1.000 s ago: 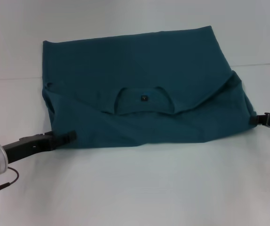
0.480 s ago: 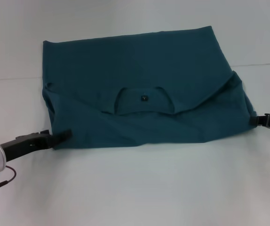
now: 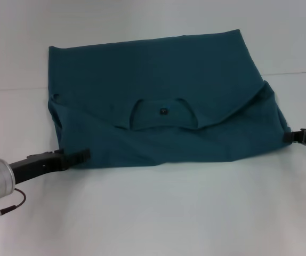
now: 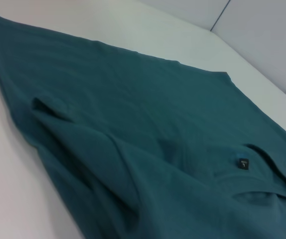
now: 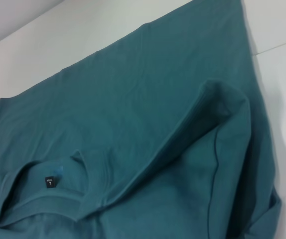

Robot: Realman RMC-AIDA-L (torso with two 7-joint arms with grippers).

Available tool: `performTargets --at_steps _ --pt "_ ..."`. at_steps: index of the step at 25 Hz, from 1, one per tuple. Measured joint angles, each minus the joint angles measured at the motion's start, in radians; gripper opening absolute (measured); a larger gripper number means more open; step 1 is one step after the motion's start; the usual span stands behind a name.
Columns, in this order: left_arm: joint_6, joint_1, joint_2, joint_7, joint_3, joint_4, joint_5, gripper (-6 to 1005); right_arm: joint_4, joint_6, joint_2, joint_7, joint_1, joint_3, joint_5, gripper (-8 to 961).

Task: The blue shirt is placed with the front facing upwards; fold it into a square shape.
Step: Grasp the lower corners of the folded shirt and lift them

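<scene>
Two grippers flank the shirt (image 3: 158,106), which lies wide across the table (image 3: 195,213): left gripper (image 3: 81,156) at its near-left corner, right gripper (image 3: 294,136) at its right edge (neither's finger state discernible).

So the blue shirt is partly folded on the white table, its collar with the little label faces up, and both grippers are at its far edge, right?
Not quite. The blue shirt is partly folded on the white table, collar label up, but the grippers sit at its near corners: the left gripper at the near left, the right gripper at the near right. The head view shows it.
</scene>
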Motion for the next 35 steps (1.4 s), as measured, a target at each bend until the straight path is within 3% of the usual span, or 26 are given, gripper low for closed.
performTargets --at_steps 17,28,35 --pt "-0.007 -0.009 0.001 -0.004 0.012 -0.001 0.018 873 0.000 0.001 0.002 -0.005 0.000 0.001 0.004 12" --pt "-0.022 -0.015 0.003 -0.024 0.012 0.002 0.056 466 -0.001 -0.002 0.005 -0.006 -0.003 0.000 0.005 12" --pt "-0.023 -0.015 0.003 -0.024 0.012 0.002 0.056 277 -0.001 0.000 0.006 -0.008 -0.004 0.000 0.005 11"
